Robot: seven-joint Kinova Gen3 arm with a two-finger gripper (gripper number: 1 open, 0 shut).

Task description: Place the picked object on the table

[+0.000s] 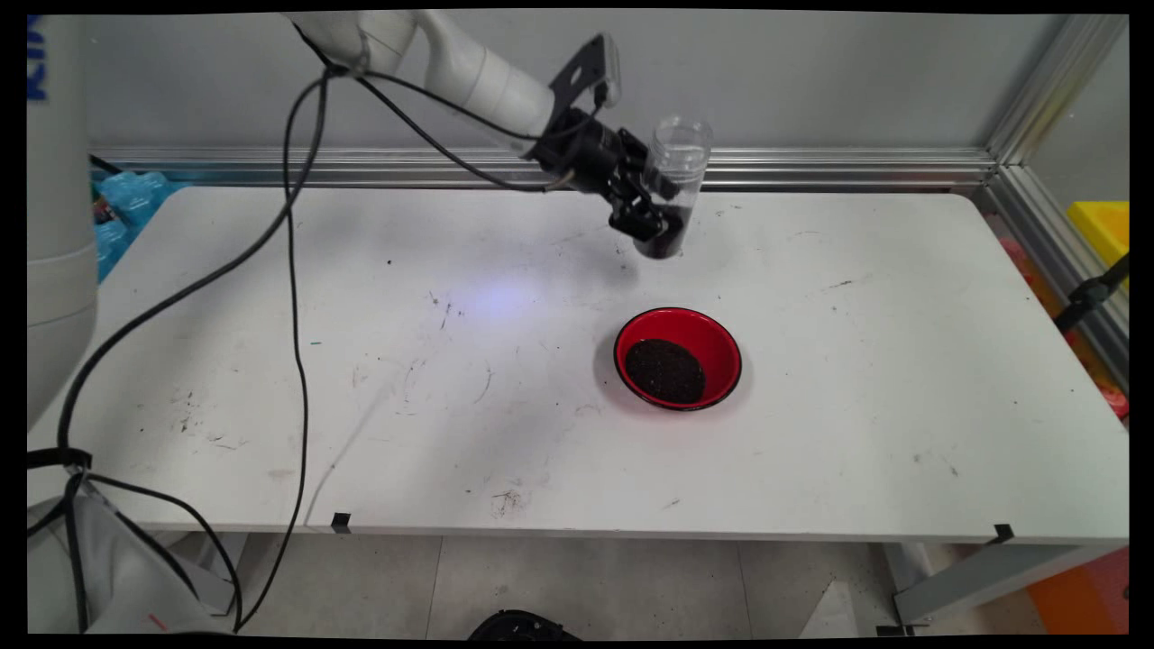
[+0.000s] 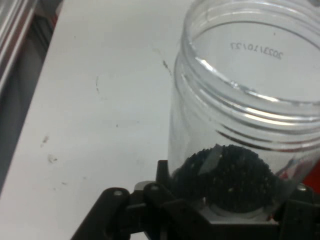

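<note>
A clear plastic jar [image 1: 676,180] hangs above the far middle of the white table [image 1: 270,342], held nearly upright with its open mouth up. My black gripper [image 1: 651,209] is shut on its lower part. Dark granules fill the jar's bottom. In the hand view the jar [image 2: 240,125] fills the right side, with the granules [image 2: 225,177] heaped at its base just above the gripper's linkage. A red bowl [image 1: 678,358] with a black rim stands on the table below and toward the near side of the jar, holding a pile of the same dark granules [image 1: 665,370].
Black cables [image 1: 293,297] hang from the arm across the table's left part. An aluminium rail [image 1: 811,167] runs along the far edge and down the right side. A yellow box [image 1: 1104,225] sits beyond the right rail, blue packaging [image 1: 126,203] past the far left corner.
</note>
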